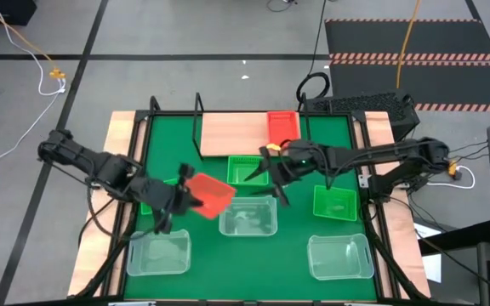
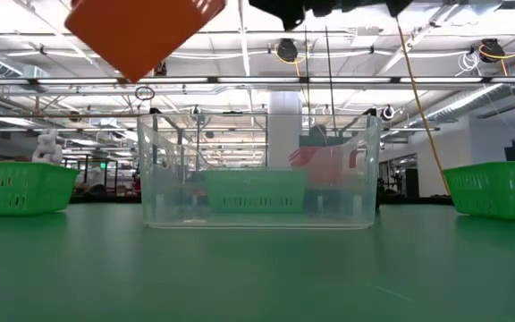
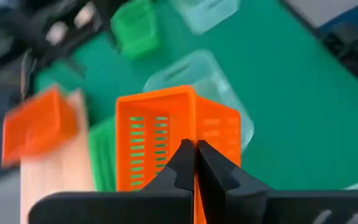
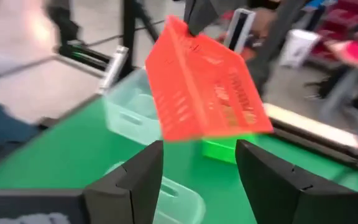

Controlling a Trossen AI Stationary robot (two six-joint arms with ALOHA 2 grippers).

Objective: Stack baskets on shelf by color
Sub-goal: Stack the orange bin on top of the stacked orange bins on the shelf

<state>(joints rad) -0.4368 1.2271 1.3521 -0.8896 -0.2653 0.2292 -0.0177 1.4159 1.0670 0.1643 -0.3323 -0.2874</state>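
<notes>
My left gripper [image 1: 185,197] is shut on a red basket [image 1: 212,194] held in the air over the mat's left middle; the low view shows this red basket [image 2: 141,31] high above the table. My right gripper [image 1: 272,174] hovers open near the middle, its fingers facing the red basket [image 4: 204,93] without touching it. A second red basket [image 1: 282,127] stands on the wooden shelf [image 1: 232,134]. Green baskets rest on the mat at centre [image 1: 247,168], right [image 1: 336,202] and under my left arm [image 1: 153,202]. Three clear baskets [image 1: 247,215], [image 1: 158,253], [image 1: 340,257] sit nearer the front. My left gripper pinches the red basket's wall edge [image 3: 196,186] between its two fingers [image 3: 180,163]. The basket is lifted clear of the table and sits tilted, stretching away beyond the fingertips toward the table's right.
The shelf's black wire frame [image 1: 198,119] rises at the far side of the green mat [image 1: 292,242]. A clear basket [image 2: 257,170] sits directly below the raised red one. Cables and a black box [image 1: 360,106] lie beyond the far right corner.
</notes>
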